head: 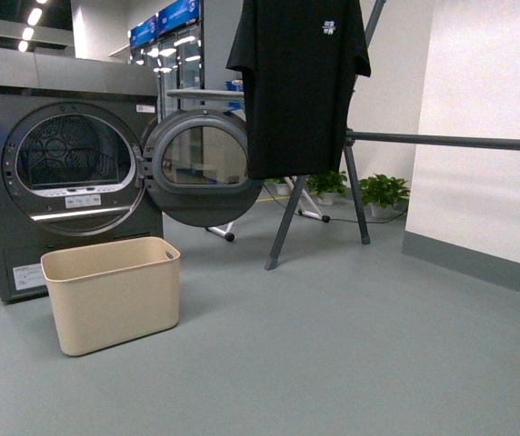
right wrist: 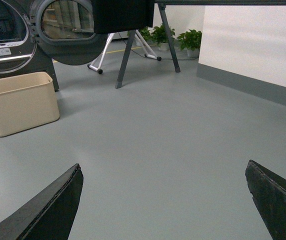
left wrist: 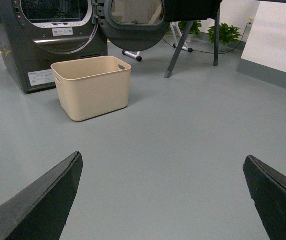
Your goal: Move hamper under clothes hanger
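Note:
The beige hamper (head: 113, 295) stands empty on the grey floor right in front of the dryer, left of the rack; it also shows as the hamper (left wrist: 93, 87) and the hamper (right wrist: 19, 102). The dark grey clothes hanger (head: 451, 141) runs as a horizontal bar from slanted legs toward the right, with a black T-shirt (head: 298, 82) hanging at its left end. My left gripper (left wrist: 163, 165) is open over bare floor, well short of the hamper. My right gripper (right wrist: 164, 167) is open too, with nothing between its fingers. Neither arm shows in the front view.
The dark grey dryer (head: 24, 182) stands at the left with its round door (head: 201, 168) swung open toward the rack. A white wall with a grey skirting (head: 478, 259) runs along the right. Potted plants (head: 383, 193) and a white wheeled stand (head: 228, 234) sit behind the rack legs.

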Controlling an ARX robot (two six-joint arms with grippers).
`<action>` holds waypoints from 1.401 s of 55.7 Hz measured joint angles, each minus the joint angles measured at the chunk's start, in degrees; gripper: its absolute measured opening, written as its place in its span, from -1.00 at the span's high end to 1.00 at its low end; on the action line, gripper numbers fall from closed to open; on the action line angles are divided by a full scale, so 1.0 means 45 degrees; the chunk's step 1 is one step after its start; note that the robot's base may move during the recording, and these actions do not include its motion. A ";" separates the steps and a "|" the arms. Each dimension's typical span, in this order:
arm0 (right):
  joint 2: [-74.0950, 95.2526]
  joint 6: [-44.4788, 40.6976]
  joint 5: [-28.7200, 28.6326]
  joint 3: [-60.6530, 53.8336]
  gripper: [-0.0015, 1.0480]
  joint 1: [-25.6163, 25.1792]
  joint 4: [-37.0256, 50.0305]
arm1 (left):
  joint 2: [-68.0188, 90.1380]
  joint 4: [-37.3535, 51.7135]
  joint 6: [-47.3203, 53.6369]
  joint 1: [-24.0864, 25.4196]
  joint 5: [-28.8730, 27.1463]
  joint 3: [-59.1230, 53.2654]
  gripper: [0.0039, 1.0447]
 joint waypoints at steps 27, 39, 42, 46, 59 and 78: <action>0.0000 0.0000 -0.0005 0.0000 -0.85 0.0000 0.0010 | 0.0000 0.0000 0.0005 0.0000 -0.0019 0.0000 -0.88; 0.0000 0.0000 -0.0005 0.0000 -0.85 0.0000 0.0010 | 0.0005 0.0000 0.0000 0.0000 0.0000 0.0000 -0.88; 0.0000 0.0000 -0.0005 0.0000 -0.85 0.0000 0.0010 | 0.0010 -0.0005 0.0000 0.0000 0.0010 0.0000 -0.88; 0.0000 0.0000 -0.0024 0.0000 -0.85 0.0000 0.0010 | 0.0010 0.0000 0.0000 0.0000 0.0000 0.0000 -0.88; 0.0000 0.0000 0.0005 -0.0005 -0.85 0.0000 0.0010 | 0.0019 -0.0005 0.0005 0.0000 0.0034 0.0000 -0.88; 0.0000 0.0005 0.0015 0.0000 -0.85 0.0005 0.0015 | 0.0010 -0.0005 0.0000 0.0000 0.0000 0.0000 -0.88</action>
